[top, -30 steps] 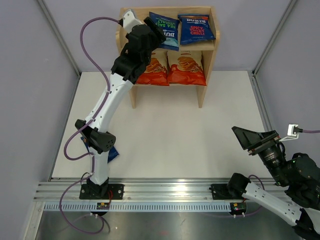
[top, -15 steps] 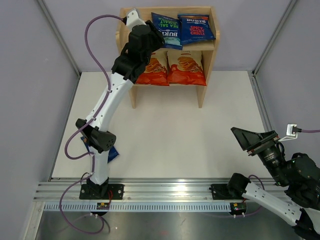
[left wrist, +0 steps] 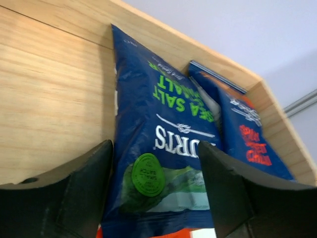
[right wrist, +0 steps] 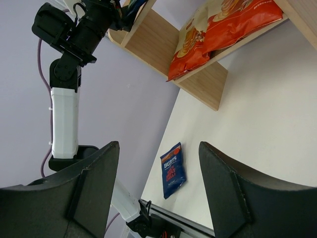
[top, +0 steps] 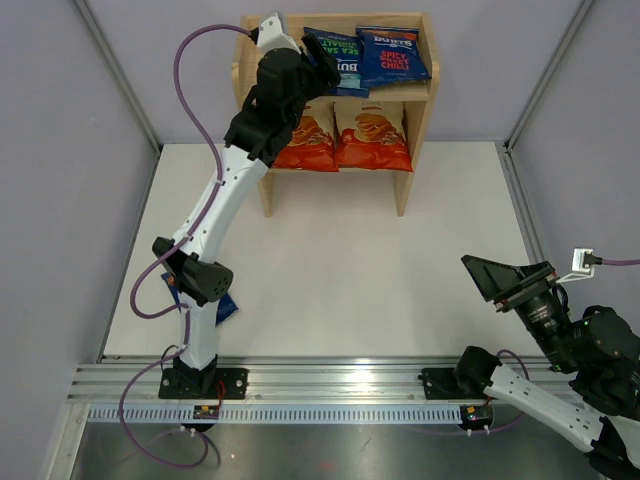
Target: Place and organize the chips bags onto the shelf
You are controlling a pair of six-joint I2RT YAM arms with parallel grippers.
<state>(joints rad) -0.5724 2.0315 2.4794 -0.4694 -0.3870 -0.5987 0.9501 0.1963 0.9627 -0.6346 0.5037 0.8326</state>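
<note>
Four bags sit on the shelf (top: 418, 100); the left gripper (left wrist: 154, 166), jaws spread wide, hovers at the green-labelled Burts bag (left wrist: 166, 124) on the top tier, probably settling it. Next comes fetching the red-labelled Burts bag (right wrist: 173, 170) lying on the table (top: 400, 260) by that arm's base.

The shelf (top: 417, 125) stands at the far edge of the table (top: 350, 260). On its top tier, the sea-salt Burts bag (top: 348, 70) lies just left of the chilli Burts bag (top: 393, 57). On the tier below, the left Cassava bag (top: 308, 145) and right Cassava bag (top: 372, 135) sit side by side. A third Burts bag (right wrist: 173, 169) lies on the table, near left.
</note>
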